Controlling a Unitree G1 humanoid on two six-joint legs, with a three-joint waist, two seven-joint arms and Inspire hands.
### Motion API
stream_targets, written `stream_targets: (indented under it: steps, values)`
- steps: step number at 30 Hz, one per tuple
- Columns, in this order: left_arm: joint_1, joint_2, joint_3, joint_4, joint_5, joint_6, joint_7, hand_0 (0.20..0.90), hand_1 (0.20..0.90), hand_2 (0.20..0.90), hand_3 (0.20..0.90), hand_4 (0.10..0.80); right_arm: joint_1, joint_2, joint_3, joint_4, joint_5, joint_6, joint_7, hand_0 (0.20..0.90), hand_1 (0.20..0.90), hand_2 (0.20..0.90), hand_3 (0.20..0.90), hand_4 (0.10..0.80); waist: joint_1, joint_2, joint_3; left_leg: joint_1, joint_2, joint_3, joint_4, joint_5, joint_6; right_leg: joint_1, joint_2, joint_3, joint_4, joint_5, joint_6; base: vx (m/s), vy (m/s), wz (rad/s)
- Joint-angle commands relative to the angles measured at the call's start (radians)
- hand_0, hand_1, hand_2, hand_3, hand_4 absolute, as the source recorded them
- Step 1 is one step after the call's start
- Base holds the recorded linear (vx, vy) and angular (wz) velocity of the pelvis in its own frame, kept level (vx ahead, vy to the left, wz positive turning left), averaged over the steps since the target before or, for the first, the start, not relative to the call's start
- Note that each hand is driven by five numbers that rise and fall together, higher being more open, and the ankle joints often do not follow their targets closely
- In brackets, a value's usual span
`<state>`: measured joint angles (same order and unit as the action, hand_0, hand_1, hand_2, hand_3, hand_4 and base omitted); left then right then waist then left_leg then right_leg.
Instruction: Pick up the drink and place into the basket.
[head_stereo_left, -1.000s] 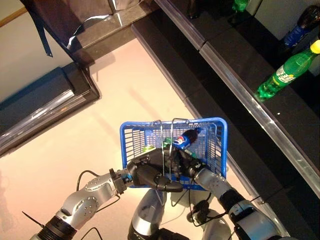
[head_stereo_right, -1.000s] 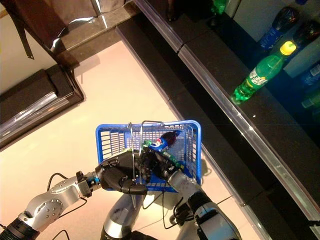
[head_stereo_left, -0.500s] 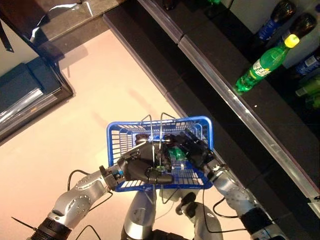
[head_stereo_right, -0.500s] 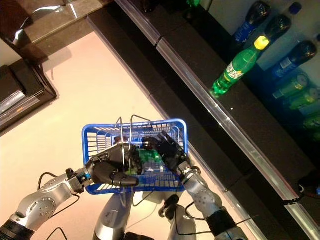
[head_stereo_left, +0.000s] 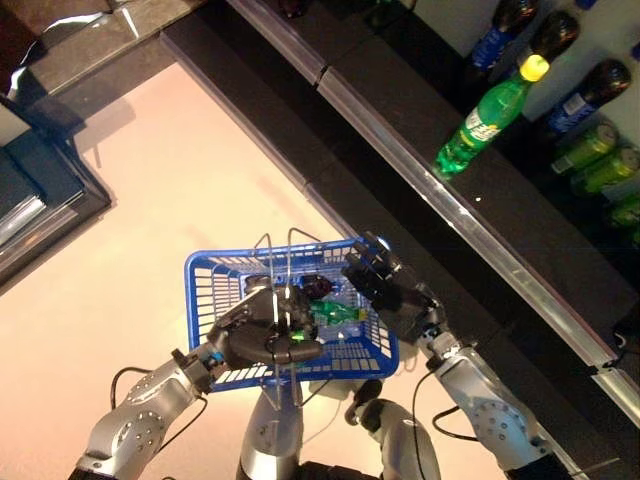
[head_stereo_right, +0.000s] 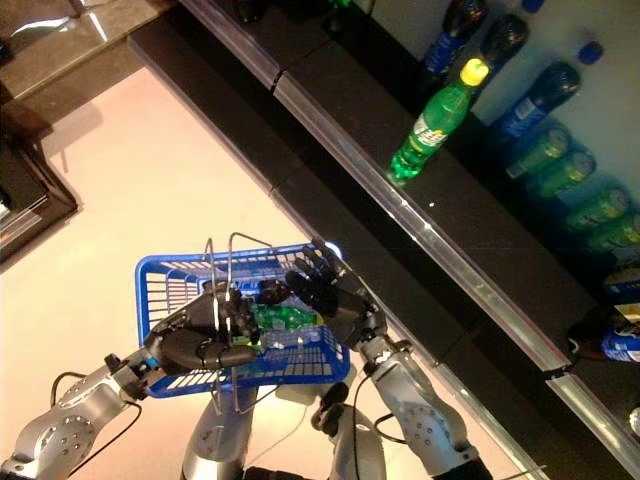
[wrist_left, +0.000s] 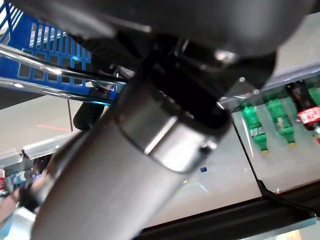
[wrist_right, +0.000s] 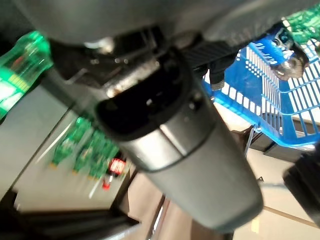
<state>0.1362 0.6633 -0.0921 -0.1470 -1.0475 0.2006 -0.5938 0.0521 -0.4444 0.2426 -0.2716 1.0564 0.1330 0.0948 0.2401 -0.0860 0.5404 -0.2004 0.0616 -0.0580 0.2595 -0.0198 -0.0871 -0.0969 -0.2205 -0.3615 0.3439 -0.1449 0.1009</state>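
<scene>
The blue basket (head_stereo_left: 212, 292) hangs over the floor, with my left hand (head_stereo_left: 262, 336) shut on its wire handles (head_stereo_left: 283, 262). Inside it lie a dark cola bottle with a blue label (head_stereo_left: 317, 287) and a green bottle (head_stereo_left: 338, 313). My right hand (head_stereo_left: 385, 288) is open, its fingers spread above the basket's right rim and holding nothing. In the right wrist view, the cola bottle (wrist_right: 281, 54) rests on the basket mesh (wrist_right: 260, 102).
A green soda bottle with a yellow cap (head_stereo_left: 488, 112) stands on the black shelf (head_stereo_left: 420, 120) behind a metal rail (head_stereo_left: 470, 215). Dark bottles with blue labels and green cans (head_stereo_right: 548, 150) line the back right. A dark low cabinet (head_stereo_left: 35, 190) sits at the left on the pale floor.
My right hand has let go of the cola bottle, which now lies in the basket, and has risen open to the right rim. The camera has shifted towards the shelf.
</scene>
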Motion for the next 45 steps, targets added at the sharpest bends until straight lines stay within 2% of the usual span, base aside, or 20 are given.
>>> stream_targets:
  steps: [1, 4, 11, 16, 20, 21, 23, 25, 27, 31, 35, 37, 40, 41, 45]
  values:
    - [-0.112, -0.11, 0.073, -0.356, -0.171, -0.263, -0.158, 0.3, 0.3, 0.3, 0.2, 0.1, -0.03, -0.057, -0.028, -0.125, -0.006, -0.042, 0.112, 0.9, 0.9, 0.9, 0.9, 0.8, -0.054, 0.017, -0.12, 0.018, -0.01, 0.045, 0.018, 0.014, 0.042, 0.05, 0.015, 0.036, -0.078, 0.101, 0.004, 0.025, 0.007, -0.11]
    - [-0.083, -0.126, 0.085, -0.305, -0.161, -0.245, -0.086, 0.3, 0.3, 0.3, 0.2, 0.1, 0.002, -0.075, -0.042, -0.147, 0.0, -0.03, 0.131, 0.9, 0.9, 0.9, 0.9, 0.8, -0.071, 0.014, -0.157, 0.06, -0.005, 0.062, -0.018, 0.018, 0.039, 0.078, 0.021, 0.057, -0.116, 0.105, 0.01, 0.057, 0.015, -0.14]
    - [0.005, -0.174, 0.052, -0.15, -0.031, -0.316, 0.049, 0.3, 0.3, 0.3, 0.2, 0.1, 0.093, -0.077, -0.054, -0.068, -0.046, -0.016, 0.147, 0.9, 0.9, 0.9, 0.9, 0.8, -0.112, 0.02, -0.251, 0.142, 0.022, 0.109, -0.104, 0.033, 0.029, 0.12, 0.025, 0.105, -0.191, 0.124, 0.029, 0.041, 0.01, -0.17]
    - [0.066, -0.228, 0.041, 0.028, 0.078, -0.362, 0.187, 0.3, 0.3, 0.3, 0.2, 0.1, 0.178, -0.044, -0.063, 0.068, -0.162, -0.001, 0.151, 0.9, 0.9, 0.9, 0.9, 0.8, -0.145, 0.019, -0.322, 0.205, 0.042, 0.154, -0.187, 0.045, 0.018, 0.148, 0.026, 0.137, -0.259, 0.147, 0.043, 0.026, -0.018, -0.17]
    - [0.091, -0.241, 0.042, 0.169, 0.245, -0.417, 0.296, 0.3, 0.3, 0.3, 0.2, 0.1, 0.205, -0.017, -0.055, 0.169, -0.283, -0.001, 0.101, 0.9, 0.9, 0.9, 0.9, 0.8, -0.164, 0.019, -0.357, 0.239, 0.051, 0.18, -0.232, 0.05, 0.012, 0.162, 0.026, 0.151, -0.296, 0.161, 0.049, -0.003, -0.031, -0.2]
    - [0.094, -0.234, 0.041, 0.239, 0.306, -0.432, 0.332, 0.3, 0.3, 0.3, 0.2, 0.1, 0.209, -0.006, -0.051, 0.214, -0.354, -0.013, 0.057, 0.9, 0.9, 0.9, 0.9, 0.8, -0.172, 0.02, -0.37, 0.252, 0.054, 0.19, -0.25, 0.051, 0.01, 0.167, 0.027, 0.156, -0.31, 0.166, 0.05, -0.017, -0.031, -0.05]
    - [0.105, -0.247, 0.056, 0.312, 0.351, -0.397, 0.377, 0.3, 0.3, 0.3, 0.2, 0.1, 0.227, 0.001, -0.059, 0.264, -0.424, -0.014, 0.011, 0.9, 0.9, 0.9, 0.9, 0.8, -0.184, 0.024, -0.39, 0.266, 0.06, 0.206, -0.268, 0.054, 0.006, 0.172, 0.028, 0.162, -0.323, 0.17, 0.05, -0.026, -0.03, -0.07]
    - [0.099, -0.254, 0.059, 0.409, 0.371, -0.381, 0.403, 0.3, 0.3, 0.3, 0.2, 0.1, 0.223, 0.011, -0.06, 0.335, -0.458, -0.027, -0.002, 0.9, 0.9, 0.9, 0.9, 0.8, -0.192, 0.028, -0.402, 0.278, 0.064, 0.218, -0.285, 0.056, 0.004, 0.177, 0.029, 0.164, -0.332, 0.174, 0.052, -0.028, -0.021, -0.12]
    - [0.074, -0.299, 0.067, 0.583, 0.36, -0.368, 0.437, 0.3, 0.3, 0.3, 0.2, 0.1, 0.209, 0.041, -0.045, 0.455, -0.536, -0.049, -0.037, 0.9, 0.9, 0.9, 0.9, 0.8, -0.202, 0.034, -0.415, 0.289, 0.068, 0.231, -0.302, 0.06, 0.0, 0.184, 0.028, 0.164, -0.343, 0.178, 0.053, -0.028, -0.008, -0.19]
    - [0.024, -0.354, 0.077, 0.799, 0.397, -0.363, 0.477, 0.3, 0.3, 0.3, 0.2, 0.1, 0.173, 0.081, -0.016, 0.641, -0.641, -0.079, -0.092, 0.9, 0.9, 0.9, 0.9, 0.8, -0.212, 0.039, -0.43, 0.297, 0.069, 0.241, -0.316, 0.06, -0.005, 0.191, 0.022, 0.158, -0.362, 0.189, 0.056, -0.042, 0.0, -0.11]
    - [-0.044, -0.413, 0.093, 1.023, 0.384, -0.376, 0.496, 0.3, 0.3, 0.3, 0.2, 0.1, 0.103, 0.157, -0.013, 0.957, -0.785, -0.109, -0.161, 0.9, 0.9, 0.9, 0.9, 0.8, -0.213, 0.048, -0.44, 0.301, 0.074, 0.252, -0.333, 0.061, -0.01, 0.203, 0.014, 0.144, -0.394, 0.205, 0.059, -0.048, 0.013, -0.04]
    - [-0.075, -0.437, 0.089, 1.128, 0.37, -0.387, 0.506, 0.3, 0.3, 0.3, 0.2, 0.1, 0.071, 0.182, -0.007, 1.159, -0.883, -0.166, -0.209, 0.9, 0.9, 0.9, 0.9, 0.8, -0.209, 0.053, -0.446, 0.302, 0.074, 0.253, -0.341, 0.057, -0.011, 0.207, 0.012, 0.134, -0.401, 0.205, 0.06, -0.056, 0.019, -0.04]
    - [-0.092, -0.446, 0.084, 1.187, 0.376, -0.391, 0.502, 0.3, 0.3, 0.3, 0.2, 0.1, 0.058, 0.201, -0.006, 1.254, -0.88, -0.168, -0.227, 0.9, 0.9, 0.9, 0.9, 0.8, -0.206, 0.054, -0.449, 0.301, 0.072, 0.252, -0.339, 0.054, -0.009, 0.208, 0.01, 0.129, -0.398, 0.203, 0.06, -0.03, 0.008, -0.04]
    - [-0.1, -0.456, 0.081, 1.226, 0.382, -0.402, 0.499, 0.3, 0.3, 0.3, 0.2, 0.1, 0.052, 0.214, -0.016, 1.32, -0.889, -0.198, -0.229, 0.9, 0.9, 0.9, 0.9, 0.8, -0.207, 0.057, -0.45, 0.303, 0.073, 0.253, -0.337, 0.05, -0.006, 0.207, 0.01, 0.13, -0.39, 0.198, 0.057, -0.027, 0.016, -0.04]
    - [-0.106, -0.46, 0.082, 1.264, 0.351, -0.419, 0.492, 0.3, 0.3, 0.3, 0.2, 0.1, 0.046, 0.224, -0.038, 1.396, -0.871, -0.194, -0.213, 0.9, 0.9, 0.9, 0.9, 0.8, -0.209, 0.062, -0.455, 0.307, 0.069, 0.249, -0.338, 0.043, -0.002, 0.204, 0.013, 0.134, -0.386, 0.193, 0.055, 0.0, 0.0, 0.0]
